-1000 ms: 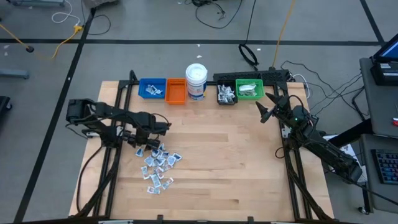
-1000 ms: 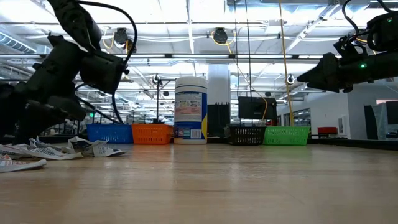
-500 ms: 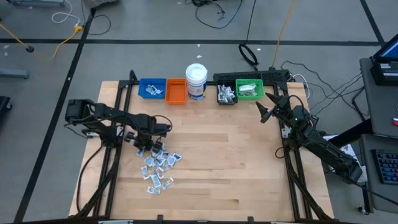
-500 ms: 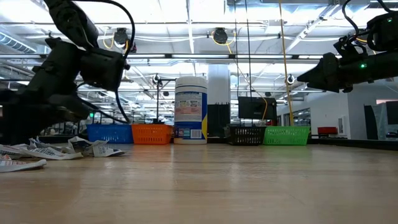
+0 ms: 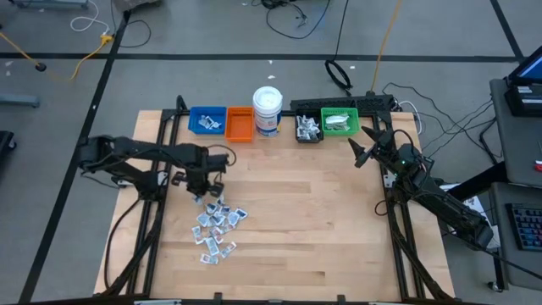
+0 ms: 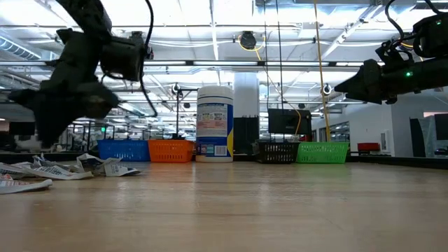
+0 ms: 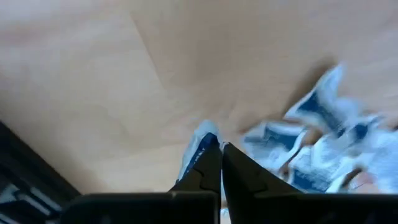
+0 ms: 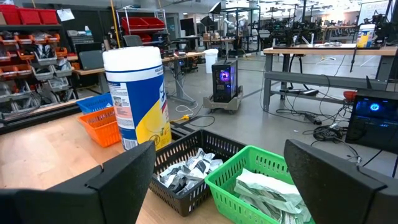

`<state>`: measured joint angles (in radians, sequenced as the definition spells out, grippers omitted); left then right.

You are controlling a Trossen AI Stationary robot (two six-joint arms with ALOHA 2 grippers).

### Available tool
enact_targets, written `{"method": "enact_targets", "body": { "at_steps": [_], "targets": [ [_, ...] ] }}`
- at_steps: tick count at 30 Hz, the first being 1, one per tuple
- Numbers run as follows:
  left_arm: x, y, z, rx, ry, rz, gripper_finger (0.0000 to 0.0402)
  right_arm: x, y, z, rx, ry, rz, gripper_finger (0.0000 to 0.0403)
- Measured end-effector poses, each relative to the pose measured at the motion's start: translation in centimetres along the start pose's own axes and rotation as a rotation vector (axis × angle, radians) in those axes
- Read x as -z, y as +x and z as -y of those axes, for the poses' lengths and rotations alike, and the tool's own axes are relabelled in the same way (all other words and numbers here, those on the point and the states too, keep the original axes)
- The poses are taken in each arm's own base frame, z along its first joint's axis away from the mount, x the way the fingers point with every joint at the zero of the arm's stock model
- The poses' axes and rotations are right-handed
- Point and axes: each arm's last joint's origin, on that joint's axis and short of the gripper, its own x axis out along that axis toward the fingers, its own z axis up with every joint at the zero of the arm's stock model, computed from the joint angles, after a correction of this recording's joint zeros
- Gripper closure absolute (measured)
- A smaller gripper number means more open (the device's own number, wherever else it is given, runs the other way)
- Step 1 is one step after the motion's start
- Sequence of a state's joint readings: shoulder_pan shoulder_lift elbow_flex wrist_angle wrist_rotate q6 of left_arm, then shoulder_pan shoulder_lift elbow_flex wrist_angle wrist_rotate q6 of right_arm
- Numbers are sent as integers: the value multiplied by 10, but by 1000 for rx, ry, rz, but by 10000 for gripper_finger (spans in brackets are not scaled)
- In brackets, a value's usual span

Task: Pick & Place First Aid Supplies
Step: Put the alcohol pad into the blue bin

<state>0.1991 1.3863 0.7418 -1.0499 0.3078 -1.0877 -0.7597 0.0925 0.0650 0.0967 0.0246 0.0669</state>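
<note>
Many tiny flat white and light-blue wrapped packets (image 5: pixel 215 225) lie in a heap on the wooden bench (image 5: pixel 305 220). Just above the heap's edge, the left pincer (image 5: pixel 200 191) is pressed closed on one small blue-white packet (image 7: pixel 200 148). Near the green plastic bin (image 5: pixel 340 122), the right pincer (image 5: pixel 359 146) waits wide apart, holding nothing.

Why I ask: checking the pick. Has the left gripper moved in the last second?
Yes. The left gripper has pulled back from the packet pile toward the blue bin, shut on a packet.
</note>
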Motion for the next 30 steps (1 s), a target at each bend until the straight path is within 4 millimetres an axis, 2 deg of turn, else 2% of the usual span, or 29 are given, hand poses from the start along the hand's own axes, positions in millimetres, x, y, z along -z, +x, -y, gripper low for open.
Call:
{"method": "enact_targets", "body": {
  "at_steps": [6, 12, 18, 30],
  "targets": [
    [-6, -28, -16, 1, -63, 46, 400, 0, 0, 0, 0, 0, 0, 50],
    [-23, -47, -33, 9, -113, 51, 400, 0, 0, 0, 0, 0, 0, 50],
    [-64, -68, -41, 15, -147, 69, 401, 0, 0, 0, 0, 0, 0, 50],
    [-161, -118, -60, -14, -164, 104, 401, 0, 0, 0, 0, 0, 0, 50]
  ]
}}
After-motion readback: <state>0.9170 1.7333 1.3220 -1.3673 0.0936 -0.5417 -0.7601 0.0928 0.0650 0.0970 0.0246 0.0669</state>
